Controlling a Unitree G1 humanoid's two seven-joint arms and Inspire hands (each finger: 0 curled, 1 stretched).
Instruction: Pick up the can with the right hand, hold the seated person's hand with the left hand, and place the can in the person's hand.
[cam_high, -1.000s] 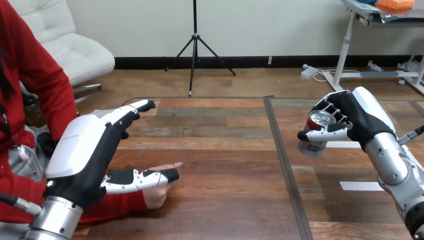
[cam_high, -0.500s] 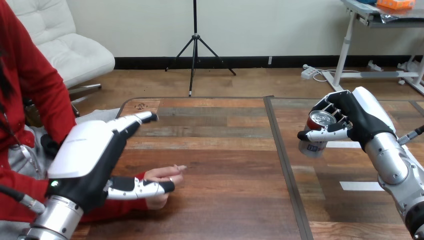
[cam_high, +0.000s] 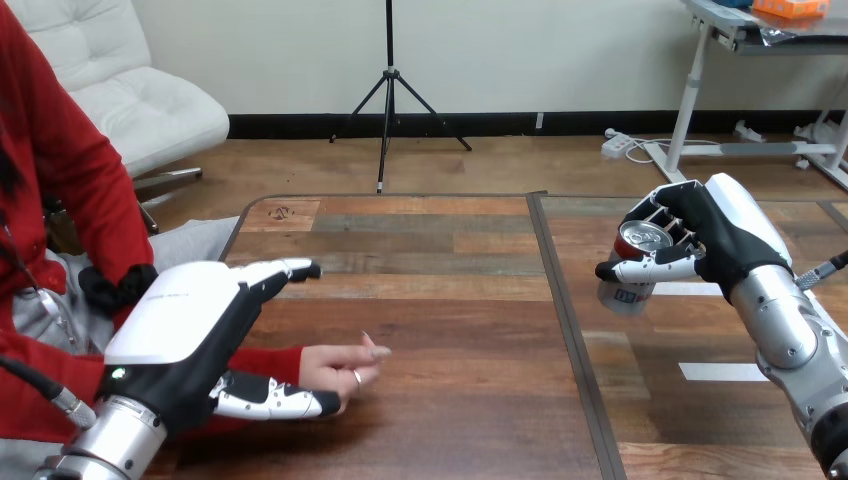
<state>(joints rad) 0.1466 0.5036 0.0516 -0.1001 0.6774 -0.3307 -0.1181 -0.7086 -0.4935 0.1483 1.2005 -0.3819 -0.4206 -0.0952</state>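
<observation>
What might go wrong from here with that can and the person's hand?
The left robot hand is open beside the person's hand, not curled round it: closing could pinch, or the hand could slide away. The right robot hand holds the can above the table at the right; carried across, it might slip or knock the person's hand.

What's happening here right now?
The right hand has its fingers curled round the can, held over the right side of the table. The left hand is open over the person's hand, which rests on the table at left, its thumb beside the wrist. The can is not yet handed over.
</observation>
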